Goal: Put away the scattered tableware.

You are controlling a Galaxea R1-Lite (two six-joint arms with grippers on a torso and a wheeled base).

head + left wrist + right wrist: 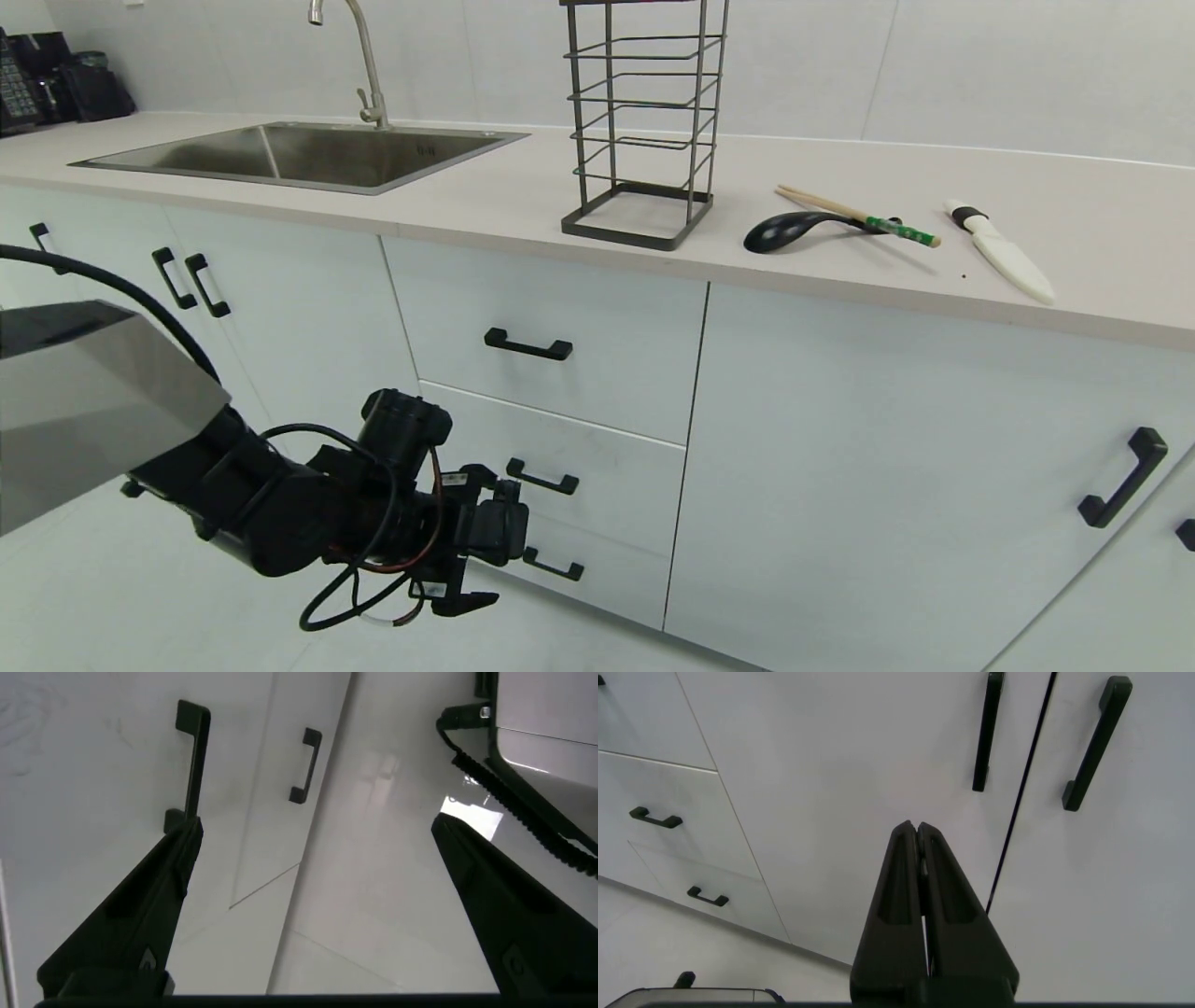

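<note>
— What waited to be put away?
— The spoon point(794, 230), chopsticks point(854, 215) and knife point(999, 252) lay on the surface point(485, 201) by the rack point(644, 121), high above the left hand point(481, 541), well apart from it.
— And the hands?
— Left spread wide, empty, probably readied for a grasp; the right hand point(917, 829) was pinched together, holding nothing.

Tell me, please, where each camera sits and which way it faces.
Head view: on the head, looking down at the beige countertop and white cabinet fronts; the black left gripper shows low.
Left wrist view: on that wrist, facing cabinet fronts between open fingers.
Right wrist view: on that wrist, facing cabinet fronts past the shut right gripper.
Shared: all show black-handled cabinet fronts.
</note>
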